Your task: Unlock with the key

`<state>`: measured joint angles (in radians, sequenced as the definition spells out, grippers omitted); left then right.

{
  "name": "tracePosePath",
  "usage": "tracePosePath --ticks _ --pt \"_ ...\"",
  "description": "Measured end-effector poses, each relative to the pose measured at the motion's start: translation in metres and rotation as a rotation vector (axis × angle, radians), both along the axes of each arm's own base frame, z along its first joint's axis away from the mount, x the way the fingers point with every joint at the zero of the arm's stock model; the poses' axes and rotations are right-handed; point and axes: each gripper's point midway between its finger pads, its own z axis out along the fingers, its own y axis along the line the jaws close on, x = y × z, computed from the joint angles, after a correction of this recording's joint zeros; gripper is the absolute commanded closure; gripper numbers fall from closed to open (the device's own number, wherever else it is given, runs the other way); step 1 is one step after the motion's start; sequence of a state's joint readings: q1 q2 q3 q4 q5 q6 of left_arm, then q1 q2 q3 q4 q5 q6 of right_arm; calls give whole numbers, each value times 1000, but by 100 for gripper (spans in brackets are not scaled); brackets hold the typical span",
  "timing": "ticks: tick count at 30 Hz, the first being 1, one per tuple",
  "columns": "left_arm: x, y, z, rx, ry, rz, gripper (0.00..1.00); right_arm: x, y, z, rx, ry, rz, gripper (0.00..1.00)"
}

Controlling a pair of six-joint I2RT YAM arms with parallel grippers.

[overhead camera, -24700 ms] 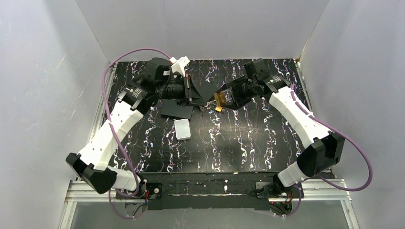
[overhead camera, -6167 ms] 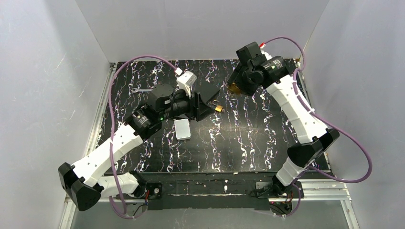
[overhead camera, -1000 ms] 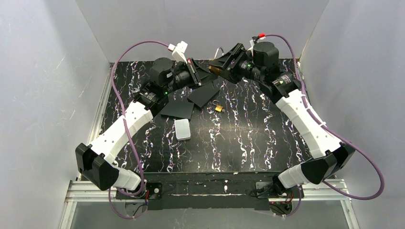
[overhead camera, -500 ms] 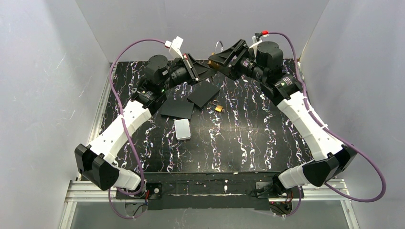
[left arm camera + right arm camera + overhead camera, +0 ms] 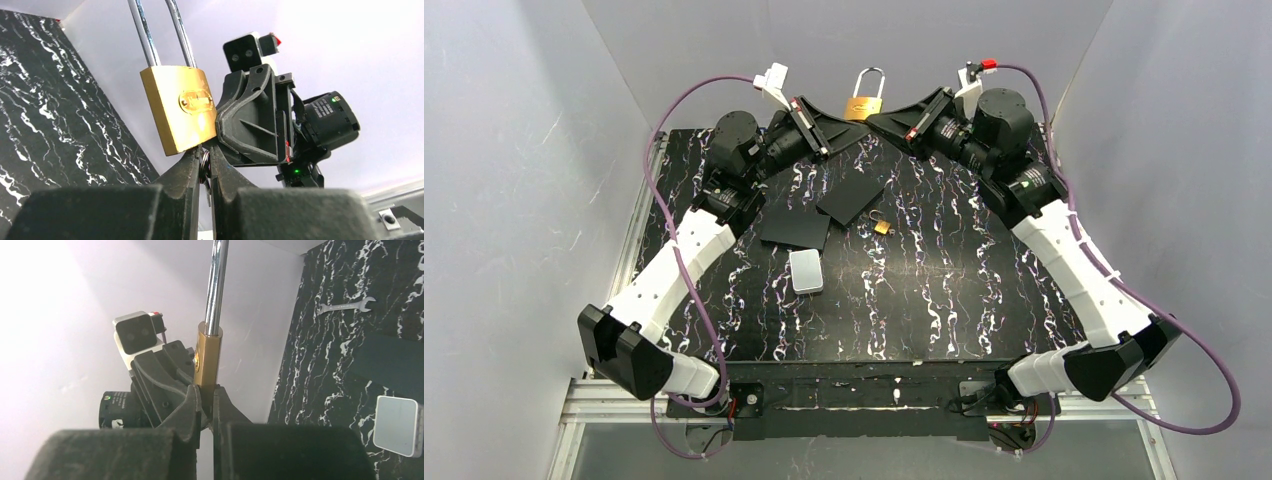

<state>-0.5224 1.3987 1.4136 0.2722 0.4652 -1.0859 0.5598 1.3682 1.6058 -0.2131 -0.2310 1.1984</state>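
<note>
A large brass padlock (image 5: 864, 102) hangs upright in the air at the back, its steel shackle (image 5: 869, 76) pointing up. My left gripper (image 5: 848, 120) comes at it from the left, shut on the key (image 5: 203, 164). Only the key's ring shows between the fingers, right under the padlock's (image 5: 180, 107) bottom. My right gripper (image 5: 880, 121) meets it from the right and is shut on the padlock's lower edge. In the right wrist view the padlock (image 5: 207, 357) stands edge-on in my right gripper (image 5: 207, 397). The keyhole is hidden.
On the black marbled table (image 5: 944, 290) lie a small brass padlock (image 5: 881, 224), a white box (image 5: 806, 270) and two black plates (image 5: 849, 197) (image 5: 795, 228). A wrench (image 5: 345, 305) lies near the back left. The back wall stands close behind both grippers.
Both arms have risen toward the back wall, carrying the padlock up. It now stands fully upright and higher between the two grippers. The right gripper's jaws have narrowed.
</note>
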Motion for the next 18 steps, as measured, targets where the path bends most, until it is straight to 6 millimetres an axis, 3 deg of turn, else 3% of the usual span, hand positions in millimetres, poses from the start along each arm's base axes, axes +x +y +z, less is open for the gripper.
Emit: tracePosePath --ticks 10,14,18 --pt "-5 -1 6 7 -66 -27 100 -6 -1 6 34 -18 11 98" --pt "-8 0 6 21 -93 -34 100 -7 0 6 41 -20 20 70" --pt "-11 0 6 42 -132 -46 100 -9 1 9 51 -29 31 60"
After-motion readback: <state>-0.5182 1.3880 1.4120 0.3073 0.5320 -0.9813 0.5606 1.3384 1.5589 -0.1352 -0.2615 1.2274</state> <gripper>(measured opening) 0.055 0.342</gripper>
